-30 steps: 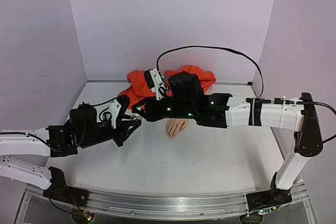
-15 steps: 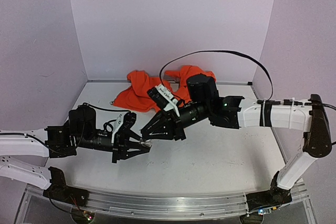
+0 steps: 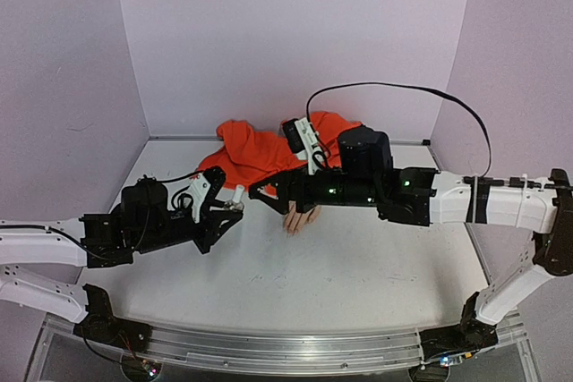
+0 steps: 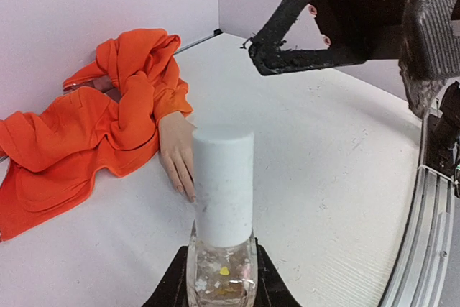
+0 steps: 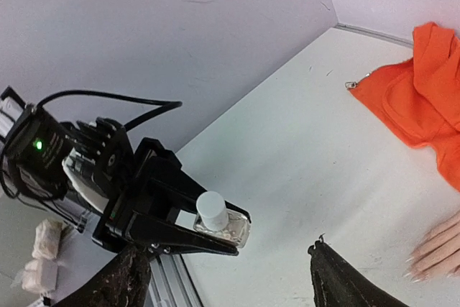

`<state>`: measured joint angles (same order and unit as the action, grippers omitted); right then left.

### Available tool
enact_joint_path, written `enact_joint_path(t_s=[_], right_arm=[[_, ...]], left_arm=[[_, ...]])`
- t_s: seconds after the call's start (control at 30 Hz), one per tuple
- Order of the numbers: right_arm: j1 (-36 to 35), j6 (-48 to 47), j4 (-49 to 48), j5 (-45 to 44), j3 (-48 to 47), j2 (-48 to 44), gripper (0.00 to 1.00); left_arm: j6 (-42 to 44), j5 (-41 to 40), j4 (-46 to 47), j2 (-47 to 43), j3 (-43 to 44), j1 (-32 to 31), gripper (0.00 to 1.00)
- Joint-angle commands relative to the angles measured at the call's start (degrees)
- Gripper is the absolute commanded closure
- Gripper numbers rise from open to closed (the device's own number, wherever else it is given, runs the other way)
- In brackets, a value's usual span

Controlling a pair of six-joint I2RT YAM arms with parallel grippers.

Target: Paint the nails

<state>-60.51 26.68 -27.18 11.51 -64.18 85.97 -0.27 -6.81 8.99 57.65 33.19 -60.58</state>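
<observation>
The top camera looks down from behind over the whole table [image 3: 358,284]. The wrist cameras face each other at close range; both show the bottle [image 4: 223,199] and mannequin hand [image 4: 178,152].

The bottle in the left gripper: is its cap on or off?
On. The white cap sits on the bottle, held upright in the left gripper.

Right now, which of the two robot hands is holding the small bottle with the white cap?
The left hand: its fingers are closed around the clear base of the white-capped bottle. The right hand is open, with nothing between its fingers.
</observation>
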Motion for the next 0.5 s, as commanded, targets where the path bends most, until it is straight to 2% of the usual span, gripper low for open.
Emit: enact_joint_path(t_s=[0.0,0.17,0.33,0.47], right_arm=[[-2.14,6.39,-4.89,-5.51,-2.88,1.56,0.28],[-2.89,7.42,-2.39,-7.03,-7.78,6.07,0.37],[-3.21,7.58,-0.84,-6.92,-12.16,10.73,0.39],[-3.25,7.17,-0.09,-6.21,-14.83,13.18,0.48]], left_arm=[[-0.87,-3.85,1.60,0.70,2.84,0.11,1.00],[-1.04,-3.48,1.55,0.49,2.67,0.11,1.00],[-0.61,-2.79,1.55,-0.06,2.58,0.08,1.00],[-0.18,-2.30,1.56,-0.57,2.34,0.11,1.00]])
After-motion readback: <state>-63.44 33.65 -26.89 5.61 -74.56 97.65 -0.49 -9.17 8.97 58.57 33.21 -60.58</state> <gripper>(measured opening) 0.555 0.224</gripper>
